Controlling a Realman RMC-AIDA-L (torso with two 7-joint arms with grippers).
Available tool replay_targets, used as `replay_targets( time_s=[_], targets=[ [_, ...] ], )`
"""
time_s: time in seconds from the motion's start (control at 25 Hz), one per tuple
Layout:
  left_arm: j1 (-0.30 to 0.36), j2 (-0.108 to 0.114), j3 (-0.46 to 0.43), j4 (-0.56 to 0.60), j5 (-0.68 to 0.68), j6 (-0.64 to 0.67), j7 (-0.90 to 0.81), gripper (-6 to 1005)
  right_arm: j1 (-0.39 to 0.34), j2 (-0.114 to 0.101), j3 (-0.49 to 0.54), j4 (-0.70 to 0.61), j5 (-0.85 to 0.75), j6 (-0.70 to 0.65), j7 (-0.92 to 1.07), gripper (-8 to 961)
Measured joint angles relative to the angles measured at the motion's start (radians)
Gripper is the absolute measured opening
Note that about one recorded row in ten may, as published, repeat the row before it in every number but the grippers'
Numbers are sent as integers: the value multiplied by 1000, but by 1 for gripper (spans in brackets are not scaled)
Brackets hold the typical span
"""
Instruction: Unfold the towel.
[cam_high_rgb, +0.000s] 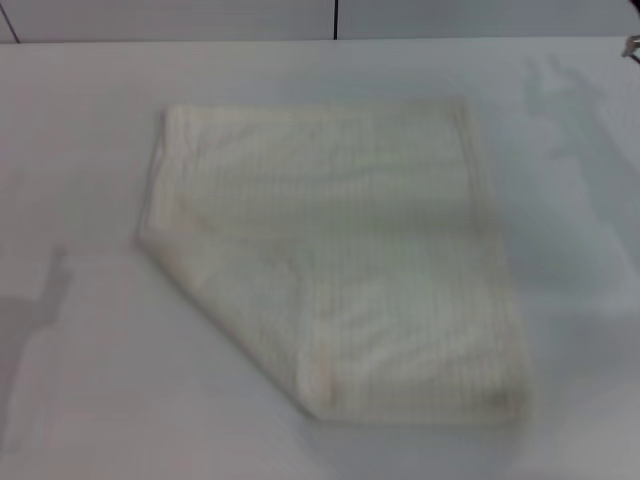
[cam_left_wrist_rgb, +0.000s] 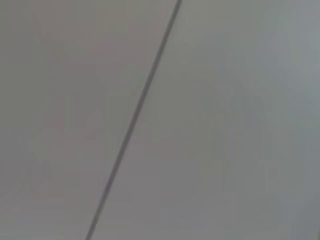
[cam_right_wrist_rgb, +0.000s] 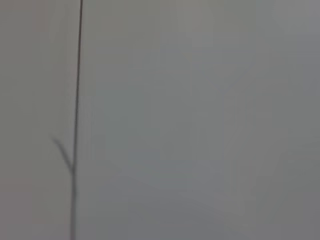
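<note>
The cream-white towel (cam_high_rgb: 340, 260) lies flat on the white table (cam_high_rgb: 80, 120) in the head view, near the middle. It has faint ribbed stripes. Its lower left corner is folded over, which gives a slanted edge from the left side down to the front. Neither gripper shows in the head view. Only a small dark piece of the right arm (cam_high_rgb: 632, 46) shows at the far right edge. Both wrist views show only a plain grey surface with a thin dark line, and no towel.
The table's far edge (cam_high_rgb: 330, 40) runs along the top of the head view, with a dark seam behind it. Arm shadows fall on the table at the left (cam_high_rgb: 40, 300) and upper right (cam_high_rgb: 560, 100).
</note>
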Motion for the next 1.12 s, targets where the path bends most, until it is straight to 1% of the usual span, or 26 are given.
replay_targets(
  time_s=[0.08, 0.12, 0.2, 0.24, 0.28, 0.32, 0.36, 0.4, 0.52, 0.56, 0.6, 0.64, 0.72, 0.8, 0.88, 1.0, 1.04, 1.12],
  targets=[
    [-4, 2, 16, -2, 0, 2, 2, 815, 5, -6, -23, -41, -57, 63, 81, 173],
    [-15, 4, 41, 4, 0, 15, 6, 815, 5, -9, -38, -74, -95, 101, 131, 169],
    [-22, 6, 53, 8, 0, 22, 7, 815, 2, -17, -76, -174, -219, 198, 293, 160],
    [-35, 8, 72, 17, 0, 31, 7, 815, 0, -23, -95, -229, -298, 245, 385, 156],
    [-35, 8, 72, 17, 0, 31, 7, 815, 1, -32, -113, -283, -392, 285, 488, 152],
    [-53, 11, 93, 31, 0, 38, 3, 815, 6, -42, -126, -327, -481, 315, 586, 148],
    [-53, 11, 93, 31, 0, 38, 3, 815, 16, -55, -138, -371, -603, 339, 717, 144],
    [-73, 11, 120, 55, 0, 43, 0, 815, 29, -68, -146, -408, -732, 352, 849, 140],
    [-73, 11, 120, 55, 0, 43, 0, 816, 100, -105, -146, -482, -1116, 334, 1196, 128],
    [-73, 11, 120, 55, 0, 43, 0, 816, 127, -114, -143, -498, -1254, 314, 1300, 124],
    [-91, 11, 146, 74, 0, 44, -1, 816, 152, -120, -140, -509, -1359, 292, 1383, 120],
    [-123, 12, 190, 107, 0, 44, -1, 816, 180, -125, -137, -518, -1478, 265, 1463, 116],
    [-132, 12, 202, 115, 0, 41, -2, 815, 228, -129, -136, -525, -1650, 217, 1561, 108],
    [-156, 13, 236, 145, 0, 35, -23, 815, 272, -127, -136, -527, -1803, 165, 1624, 99],
    [-170, 13, 255, 169, 0, 34, -49, 814, 288, -121, -138, -532, -1867, 138, 1645, 91],
    [-192, 13, 287, 205, 0, 34, -97, 813, 291, -115, -147, -539, -1894, 108, 1668, 79],
    [-216, 13, 334, 246, 1, 33, -150, 813, 290, -115, -147, -538, -1894, 100, 1675, 75],
    [-235, 13, 380, 276, 2, 32, -187, 812, 280, -115, -148, -529, -1897, 85, 1689, 44]
  ],
)
